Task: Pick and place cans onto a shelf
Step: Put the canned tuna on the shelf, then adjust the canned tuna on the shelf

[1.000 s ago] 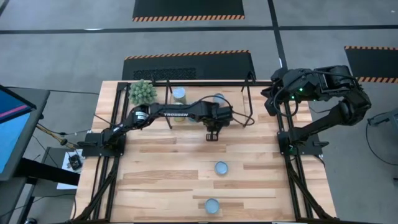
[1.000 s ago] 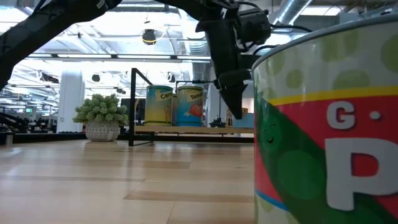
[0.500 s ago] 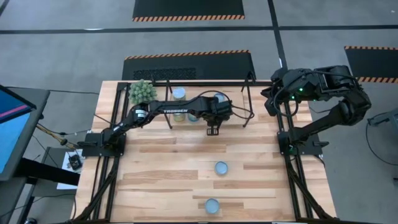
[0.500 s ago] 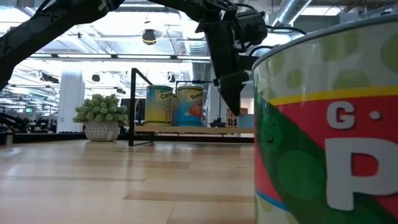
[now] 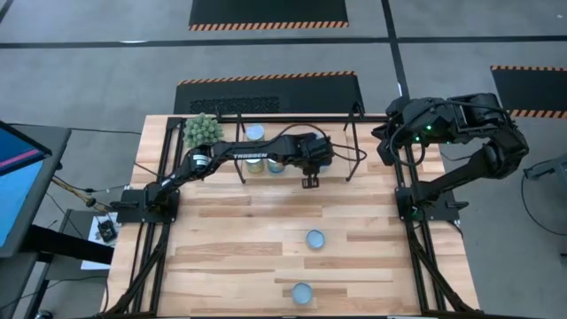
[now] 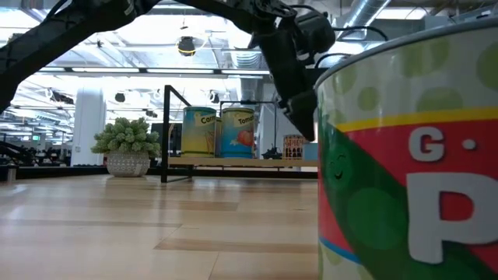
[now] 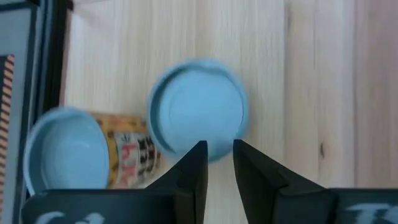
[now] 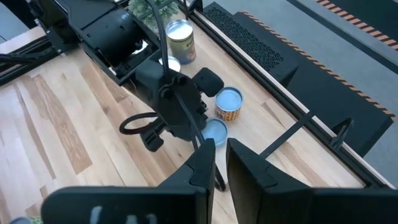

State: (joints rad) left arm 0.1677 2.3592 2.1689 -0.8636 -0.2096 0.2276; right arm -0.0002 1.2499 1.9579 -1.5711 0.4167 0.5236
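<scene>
High view: the left gripper [image 5: 309,180], fingers nearly together and holding nothing, has drawn back toward the shelf [image 5: 354,133] at the tabletop's far edge, leaving cans [image 5: 255,135] standing there.

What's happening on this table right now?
The left arm reaches over the shelf at the table's far edge, its claw hovering narrowly parted and empty just above a blue-topped can. Another can with a yellow label stands next to it. Two more cans wait on the near table. The right arm is folded back at the table's right side.
</scene>
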